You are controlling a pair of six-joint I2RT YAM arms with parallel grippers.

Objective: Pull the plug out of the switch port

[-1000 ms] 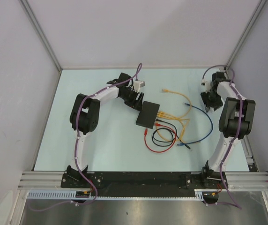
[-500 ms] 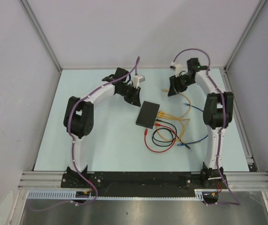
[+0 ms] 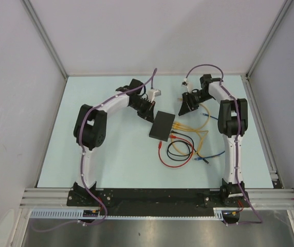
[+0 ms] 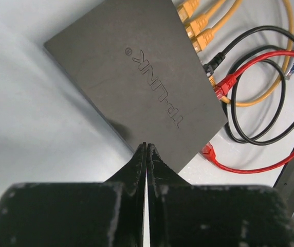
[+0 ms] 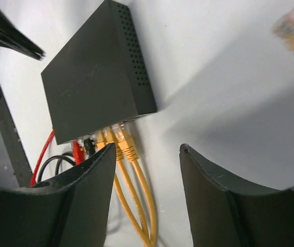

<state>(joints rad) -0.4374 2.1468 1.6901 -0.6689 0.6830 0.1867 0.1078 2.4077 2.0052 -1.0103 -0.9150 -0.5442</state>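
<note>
The switch (image 3: 162, 126) lies flat near the middle of the desk (image 3: 111, 154), matte black, lid up, lettering readable in the left wrist view (image 4: 136, 77). Along its socket edge sit three yellow plugs (image 4: 198, 23) side by side, all seated, then a black plug (image 4: 215, 60) and a red plug (image 4: 225, 85) next in the row. The right wrist view shows the same edge from low down, with the yellow plugs (image 5: 121, 139) pushed into the switch (image 5: 93, 77).

From those sockets the leads spill out to the right: yellow cables (image 3: 196, 128) fan away, a black cable (image 3: 180, 149) and a red cable (image 3: 172, 163) loop toward the near side, and a blue cable (image 3: 224, 134) arcs round the outside. A loose yellow plug (image 3: 180, 98) lies beyond the switch, plugged into nothing.

The left claw (image 4: 146, 146) is clamped fully closed on nothing, fingers pressed flat together, tips over the edge of the switch opposite the sockets; whether they touch the lid I can't tell. From above, the left claw (image 3: 149, 112) sits at the switch's far-left side.

The right claw (image 5: 148, 149) stands open and empty, jaws wide apart, the yellow leads showing in the gap. From above, the right claw (image 3: 184, 109) hangs just off the switch's far-right corner, near the sockets, clear of every plug.
</note>
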